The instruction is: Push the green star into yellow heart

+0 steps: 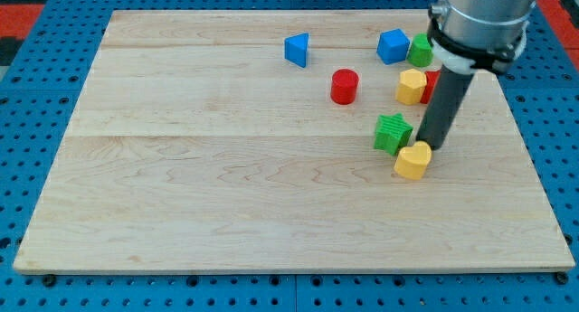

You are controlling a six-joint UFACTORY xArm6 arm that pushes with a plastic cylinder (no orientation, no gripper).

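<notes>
The green star [392, 133] lies right of the board's middle. The yellow heart [413, 160] sits just below and right of it, and the two touch or nearly touch. My tip [429, 147] stands at the heart's upper right edge, just right of the star. The dark rod rises from there to the arm at the view's top right.
A red cylinder [344, 86] stands above and left of the star. A blue triangle [297, 50], a blue block [393, 46], a green block [420, 51], a yellow block [412, 86] and a partly hidden red block [432, 84] lie near the wooden board's [226, 185] top.
</notes>
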